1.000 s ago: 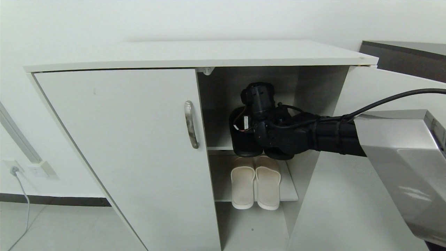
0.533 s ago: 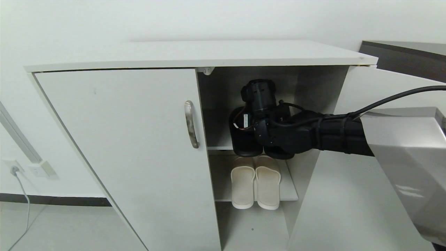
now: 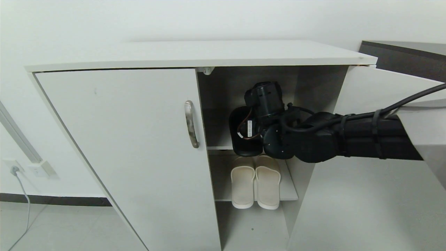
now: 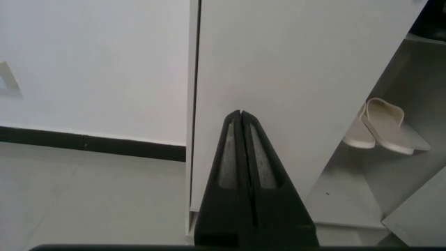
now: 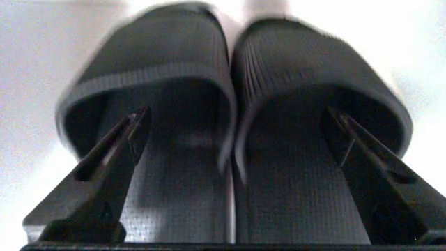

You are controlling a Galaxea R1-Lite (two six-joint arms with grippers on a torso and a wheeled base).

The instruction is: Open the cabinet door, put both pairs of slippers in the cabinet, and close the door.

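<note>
With my right jaws spread wide and empty at the black slippers (image 3: 244, 148) on the upper shelf (image 3: 217, 148), mid-frame above the beige pair (image 3: 256, 181), I judged backing out and shutting the door (image 3: 348, 202) came next.

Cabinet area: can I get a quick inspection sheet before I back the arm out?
Surface: upper shelf and middle shelf of the cabinet, each holding slippers.
Job's things: black slippers on the upper shelf; white slippers side by side on the middle shelf; right door open, left door shut.
Clutter: nothing seen.
Pincers: right pincer open, a finger either side of the black pair; left pincer shut, outside, facing the left door.
Cables: black cable along the right arm; white cord from a wall socket.
Surroundings: white wall, grey floor.
</note>
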